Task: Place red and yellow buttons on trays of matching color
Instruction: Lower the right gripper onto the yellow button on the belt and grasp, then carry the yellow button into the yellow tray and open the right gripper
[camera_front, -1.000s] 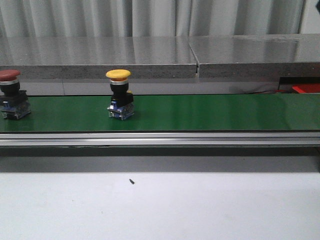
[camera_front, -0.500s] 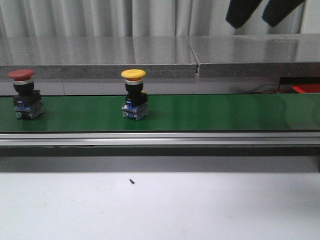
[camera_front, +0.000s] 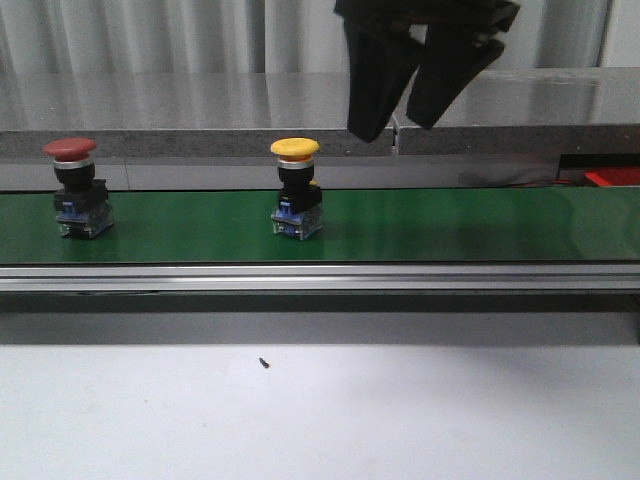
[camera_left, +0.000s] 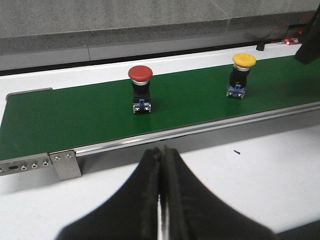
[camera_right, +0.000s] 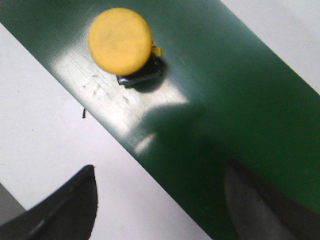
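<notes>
Green belt: the long green conveyor belt (camera_front: 450, 225) runs left to right across the front view, edged toward the robot by a silver aluminium rail (camera_front: 320, 278); a grey stone-look ledge (camera_front: 200, 105) runs behind it.
Yellow button: the yellow mushroom-head push button (camera_front: 296, 200) stands upright on the belt, a little left of centre in the front view, on a black body with a blue and clear base.
Red button: the red mushroom-head push button (camera_front: 76, 186) stands upright on the same belt, well to the left of the yellow one, on the same kind of black and blue base.
Right gripper: the right gripper (camera_front: 410, 100) hangs from the top of the front view, above the belt and up and to the right of the yellow button, touching nothing. Its two black fingers (camera_front: 372, 85) are spread wide apart with nothing between them. From its wrist camera, the yellow cap shows from above, clear of the fingertips.
Left gripper: the left gripper (camera_left: 161, 165) shows only in its own wrist view, over the white tabletop (camera_front: 320, 420) on the near side of the rail. Its dark fingers (camera_left: 145, 200) are pressed together, holding nothing.
Trays: no red or yellow tray can be picked out; only a small red shape (camera_front: 612, 177) shows at the far right edge, too cropped to identify.
Speck: a tiny dark speck (camera_front: 263, 363) lies on the white tabletop in front of the rail.
</notes>
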